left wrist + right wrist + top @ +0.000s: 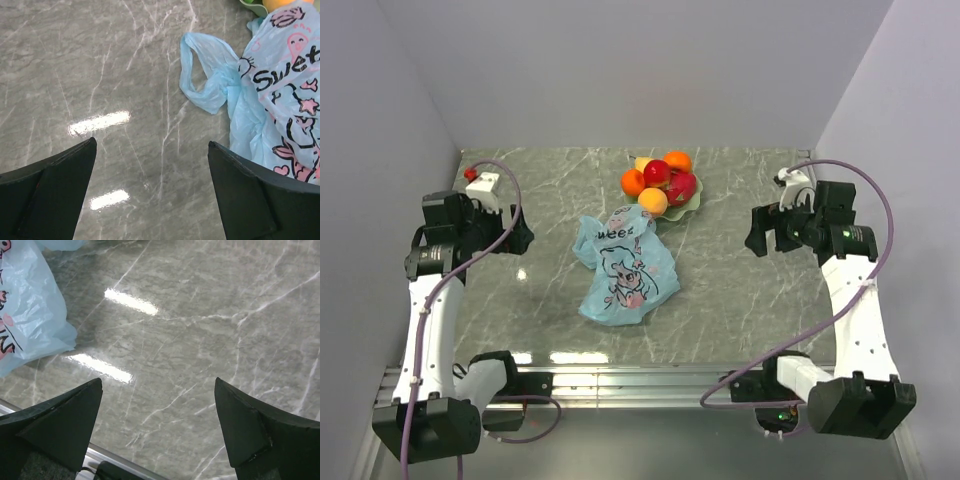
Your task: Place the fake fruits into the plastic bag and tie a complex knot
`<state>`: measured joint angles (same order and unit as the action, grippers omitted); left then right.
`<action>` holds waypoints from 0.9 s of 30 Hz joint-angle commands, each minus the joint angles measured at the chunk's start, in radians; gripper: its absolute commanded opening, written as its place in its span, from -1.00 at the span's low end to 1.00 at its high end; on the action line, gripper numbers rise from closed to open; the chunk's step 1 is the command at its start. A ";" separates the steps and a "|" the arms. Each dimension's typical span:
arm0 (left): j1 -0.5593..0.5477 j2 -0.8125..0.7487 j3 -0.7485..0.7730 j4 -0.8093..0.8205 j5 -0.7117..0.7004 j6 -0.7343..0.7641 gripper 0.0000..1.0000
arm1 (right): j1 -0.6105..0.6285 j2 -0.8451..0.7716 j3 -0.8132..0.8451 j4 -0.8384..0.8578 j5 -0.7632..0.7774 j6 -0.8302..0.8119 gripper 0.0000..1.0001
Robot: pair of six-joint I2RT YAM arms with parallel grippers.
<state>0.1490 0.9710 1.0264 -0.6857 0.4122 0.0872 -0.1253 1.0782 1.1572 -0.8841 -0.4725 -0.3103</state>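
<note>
The light-blue plastic bag (623, 268) with a pink and dark cartoon girl print lies flat in the middle of the table. It also shows in the left wrist view (280, 95), with a loose handle loop (200, 75), and in the right wrist view (27, 315). The fake fruits (660, 180), orange, red and yellow, are piled on a pale green plate (682, 209) just behind the bag. My left gripper (520, 238) is open and empty left of the bag, above bare table (152, 145). My right gripper (756, 234) is open and empty to the right (159, 385).
The table is grey marble-patterned with white walls on three sides. A metal rail (640, 378) runs along the near edge by the arm bases. Purple cables (865, 200) loop from both arms.
</note>
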 commanded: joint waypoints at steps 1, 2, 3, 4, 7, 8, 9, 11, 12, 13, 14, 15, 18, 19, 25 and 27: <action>0.000 -0.020 -0.015 0.031 0.035 0.057 0.99 | 0.079 -0.037 -0.008 0.037 0.023 -0.038 0.99; 0.000 -0.017 -0.025 0.037 0.052 0.071 0.99 | 0.117 -0.040 -0.014 0.051 0.038 -0.035 0.99; 0.000 -0.011 -0.032 0.060 0.072 0.089 0.99 | 0.162 -0.047 -0.019 0.065 0.084 -0.029 0.99; 0.000 0.003 -0.038 0.070 0.111 0.092 0.99 | 0.202 -0.049 -0.031 0.104 0.107 -0.023 0.99; -0.002 0.026 -0.064 0.139 0.212 0.091 0.99 | 0.395 -0.038 -0.045 0.175 0.214 0.003 0.99; 0.000 0.026 -0.086 0.168 0.230 0.080 0.99 | 0.488 -0.012 -0.042 0.184 0.236 0.011 0.99; -0.002 0.020 -0.100 0.199 0.246 0.045 0.99 | 0.547 0.003 -0.034 0.191 0.262 0.017 0.99; 0.000 0.020 -0.135 0.310 0.289 -0.027 0.99 | 0.689 0.053 0.001 0.212 0.336 0.051 0.99; -0.002 0.027 -0.141 0.343 0.292 -0.056 0.99 | 0.731 0.071 0.021 0.238 0.357 0.066 0.99; 0.000 0.035 -0.147 0.391 0.293 -0.079 0.99 | 0.771 0.089 0.032 0.255 0.379 0.109 0.99; 0.000 0.044 -0.152 0.409 0.293 -0.137 0.99 | 0.814 0.133 0.044 0.272 0.426 0.137 0.99; -0.002 0.066 -0.152 0.422 0.292 -0.151 0.99 | 0.872 0.161 0.082 0.283 0.429 0.161 0.99; 0.000 0.089 -0.163 0.462 0.271 -0.194 0.99 | 0.984 0.290 0.175 0.283 0.436 0.261 0.99; 0.000 0.089 -0.166 0.469 0.263 -0.202 0.99 | 1.007 0.322 0.199 0.283 0.439 0.301 0.99; 0.004 0.081 -0.166 0.482 0.221 -0.242 0.99 | 1.081 0.577 0.360 0.254 0.462 0.427 0.99; 0.006 0.075 -0.166 0.480 0.224 -0.254 0.99 | 1.087 0.655 0.413 0.237 0.462 0.450 0.99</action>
<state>0.1493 1.0668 0.8566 -0.2558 0.6388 -0.1246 0.9565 1.6650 1.4895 -0.6357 -0.0460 0.0475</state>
